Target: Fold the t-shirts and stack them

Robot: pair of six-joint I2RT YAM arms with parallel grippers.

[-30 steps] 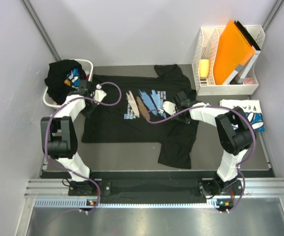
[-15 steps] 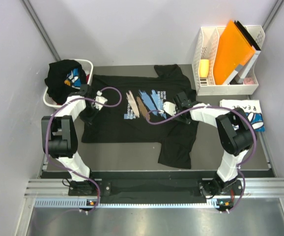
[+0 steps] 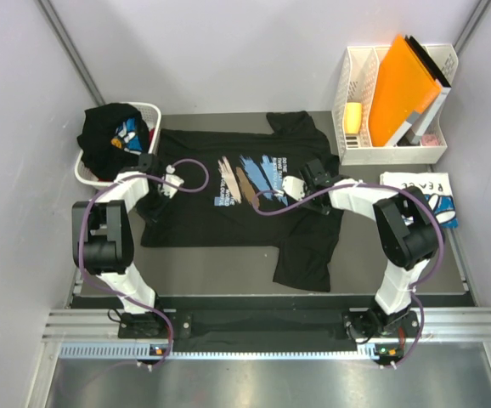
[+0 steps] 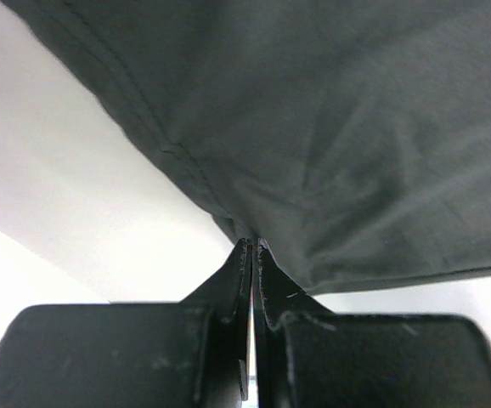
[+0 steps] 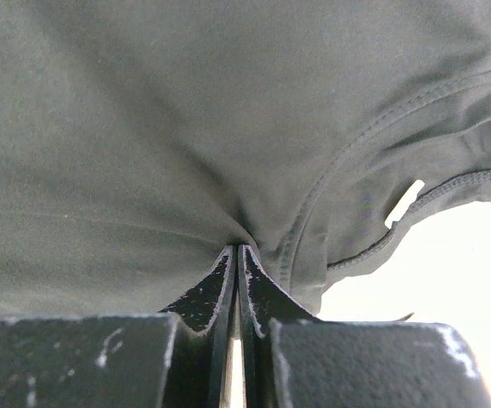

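Rear left, white plastic laundry basket [image 3: 152, 109] of dark clothes [image 3: 105, 127]; rear right, white file rack [image 3: 390, 155] with orange folder [image 3: 407, 89], folded white printed t-shirt [image 3: 437, 191] nearby. Mid-table — black cotton brush-stroke-print t-shirt [image 3: 194, 221], spread flat. Left gripper [image 3: 162, 183] clamped on its hem, right gripper [image 3: 294, 183] clamped beside the collar — arms bent inward.

Spread black tee [image 3: 203, 221]: matt knit cloth, stitched hems, soft creases. At the tee, left gripper [image 4: 251, 245]: matt black plastic, fine scratches; right gripper [image 5: 235, 249]: same, whitish scuffs. Beside the tee: glossy orange folder [image 3: 403, 85], white plastic basket [image 3: 84, 176].
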